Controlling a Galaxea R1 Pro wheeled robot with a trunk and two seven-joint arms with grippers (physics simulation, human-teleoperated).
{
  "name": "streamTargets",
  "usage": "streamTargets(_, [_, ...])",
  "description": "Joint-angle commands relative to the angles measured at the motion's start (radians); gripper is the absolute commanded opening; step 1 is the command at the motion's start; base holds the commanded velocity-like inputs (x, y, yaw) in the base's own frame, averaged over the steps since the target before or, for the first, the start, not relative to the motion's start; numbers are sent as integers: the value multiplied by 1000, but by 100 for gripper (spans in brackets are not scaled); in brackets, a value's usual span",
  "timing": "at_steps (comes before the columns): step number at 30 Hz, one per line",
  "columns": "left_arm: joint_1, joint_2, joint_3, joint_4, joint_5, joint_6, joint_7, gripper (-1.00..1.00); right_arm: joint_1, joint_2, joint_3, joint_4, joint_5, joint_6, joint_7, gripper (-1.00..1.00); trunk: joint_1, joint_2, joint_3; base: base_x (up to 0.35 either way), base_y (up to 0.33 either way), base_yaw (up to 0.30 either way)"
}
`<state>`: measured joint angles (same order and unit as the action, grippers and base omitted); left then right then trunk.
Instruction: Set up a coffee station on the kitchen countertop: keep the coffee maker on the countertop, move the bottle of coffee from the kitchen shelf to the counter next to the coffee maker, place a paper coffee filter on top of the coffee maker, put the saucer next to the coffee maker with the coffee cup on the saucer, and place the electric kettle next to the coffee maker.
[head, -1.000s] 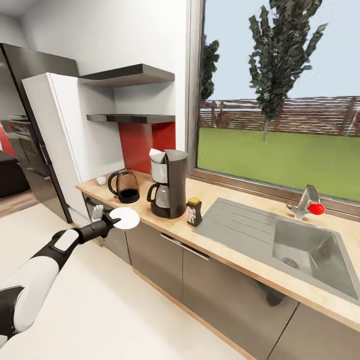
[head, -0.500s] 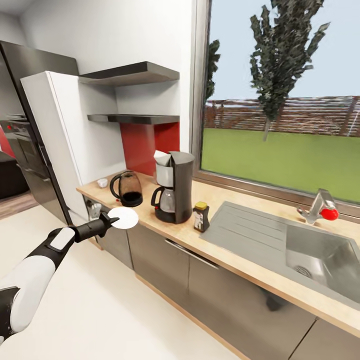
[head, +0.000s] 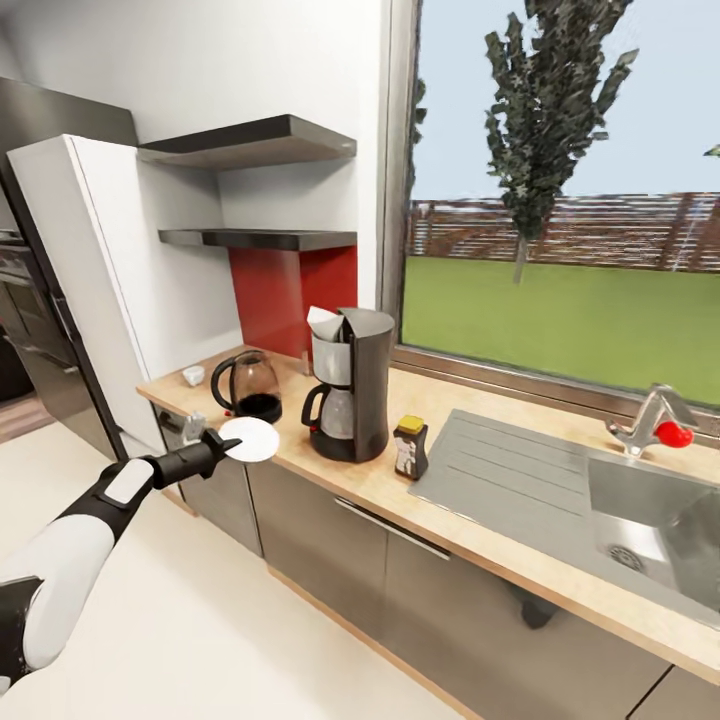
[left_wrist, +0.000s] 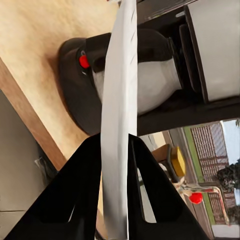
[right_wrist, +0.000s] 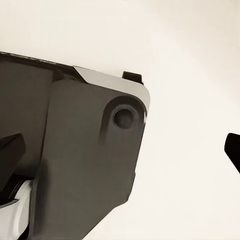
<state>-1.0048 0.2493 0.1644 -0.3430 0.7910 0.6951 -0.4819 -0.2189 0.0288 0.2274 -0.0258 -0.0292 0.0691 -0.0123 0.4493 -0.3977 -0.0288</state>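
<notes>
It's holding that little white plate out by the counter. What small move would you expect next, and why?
Probably carry the small round white saucer, pinched in the left gripper, forward over the beige countertop and lower it onto the bare patch in front of the tall black coffee maker. It hangs at the counter's front edge, not resting on anything.

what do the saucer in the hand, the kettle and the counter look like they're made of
Saucer, held by the left hand: matte white, thin, probably ceramic, though the render leaves plastic open. Electric kettle: dark see-through body, likely tinted glass, with a black plastic-looking handle and base. Kitchen countertop: pale tan with faint speckle, looks like wood or laminate.
</notes>
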Motion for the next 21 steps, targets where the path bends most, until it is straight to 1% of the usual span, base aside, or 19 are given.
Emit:
streamTargets(1, [0, -1, 6, 2, -1, 5, -1, -100, 0, 0, 7, -2, -3, 6, -1, 100, 1, -2, -2, 15, 5, -22])
streamTargets(6, [35, -1, 7, -3, -2, 0, -6, -100, 0, 0, 7, -1, -3, 6, 0, 100, 1, -2, -2, 28, 1, -5])
streamTargets(13, [57, -5, 6, 1, -2, -13, -7, -100, 0, 0, 7, 0, -3, 6, 0, 100, 1, -2, -2, 255, 0, 0])
streamTargets(21, [60, -5, 6, 6, -2, -29, -6, -100, 0, 0, 7, 0, -2, 6, -1, 100, 1, -2, -2, 40, 0, 0])
